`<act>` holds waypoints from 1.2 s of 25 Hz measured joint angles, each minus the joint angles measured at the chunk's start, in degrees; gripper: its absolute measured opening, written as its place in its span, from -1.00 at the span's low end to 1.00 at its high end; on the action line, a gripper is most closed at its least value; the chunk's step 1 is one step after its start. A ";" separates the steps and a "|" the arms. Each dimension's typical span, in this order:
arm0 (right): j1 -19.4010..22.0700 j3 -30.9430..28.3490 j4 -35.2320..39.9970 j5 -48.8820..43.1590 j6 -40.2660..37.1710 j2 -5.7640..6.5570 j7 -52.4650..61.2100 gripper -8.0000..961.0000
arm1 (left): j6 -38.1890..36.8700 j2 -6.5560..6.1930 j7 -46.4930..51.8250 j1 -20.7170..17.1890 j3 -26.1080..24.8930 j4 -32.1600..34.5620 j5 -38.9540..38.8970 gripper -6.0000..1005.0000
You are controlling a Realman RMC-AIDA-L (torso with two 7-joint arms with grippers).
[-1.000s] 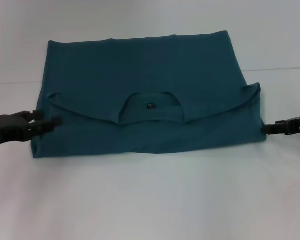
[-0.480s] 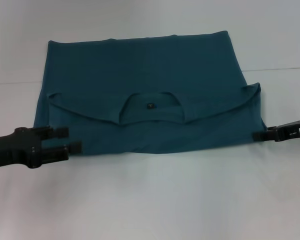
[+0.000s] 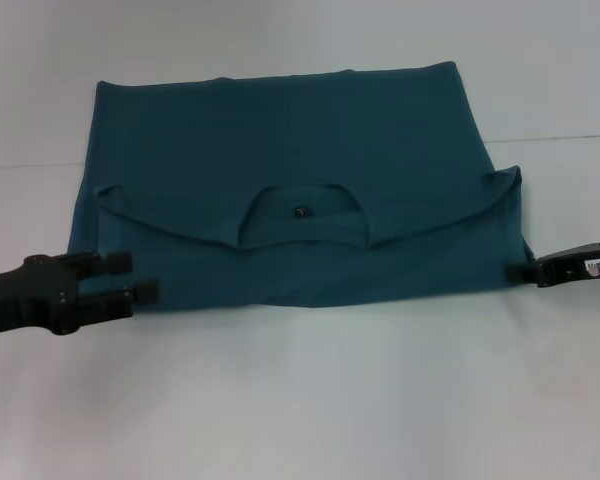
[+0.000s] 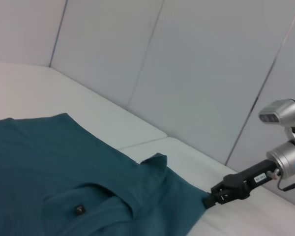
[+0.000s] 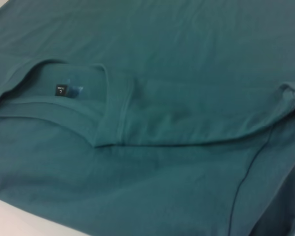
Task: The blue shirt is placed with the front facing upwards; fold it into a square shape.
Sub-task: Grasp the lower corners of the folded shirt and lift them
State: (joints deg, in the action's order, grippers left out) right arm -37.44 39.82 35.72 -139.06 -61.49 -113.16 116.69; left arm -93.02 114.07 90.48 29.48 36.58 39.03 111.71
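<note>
The blue shirt [image 3: 300, 160] lies on the white table, its collar part folded back over the body so the neck opening and small dark label [image 3: 301, 211] face up. The letter L shows on the label. My left gripper [image 3: 138, 277] is open at the shirt's near left corner, one finger over the cloth's edge. My right gripper [image 3: 515, 272] touches the near right corner. The left wrist view shows the shirt [image 4: 49, 162] with the right gripper [image 4: 210, 200] at its corner. The right wrist view is filled by the shirt [image 5: 187, 73] and its label [image 5: 62, 89].
The white table [image 3: 300, 400] extends on all sides of the shirt, with a seam line [image 3: 565, 137] running across it at the far right. Grey wall panels [image 4: 187, 73] stand behind the table.
My left gripper has moved from the shirt's left edge toward the near left corner, then hardly shifted. The right gripper has come slightly nearer and inward. The shirt has not moved.
</note>
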 joint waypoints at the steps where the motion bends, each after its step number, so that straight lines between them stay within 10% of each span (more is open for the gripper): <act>1: 0.00 0.00 0.07 0.02 0.03 -0.02 0.08 -0.37 | 0.14 0.00 0.03 -0.02 -0.19 0.00 -0.07 0.47; 7: 0.00 -0.01 0.47 0.30 -0.02 -0.06 0.34 -0.85 | 1.38 0.01 0.31 -0.09 -0.40 -0.07 -0.12 0.47; 23: 0.18 -0.42 0.67 0.37 -0.47 0.41 0.35 -0.89 | 8.22 0.18 8.12 0.58 -2.04 0.74 4.04 0.46; 30: -0.21 -0.11 0.71 0.36 -0.55 0.34 0.46 -0.89 | 17.63 2.19 15.45 3.11 -0.15 4.38 14.37 0.46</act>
State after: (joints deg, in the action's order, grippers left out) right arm -37.66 39.71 36.44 -138.70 -62.04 -112.82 117.15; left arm -75.39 116.26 105.93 32.59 36.43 43.41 126.08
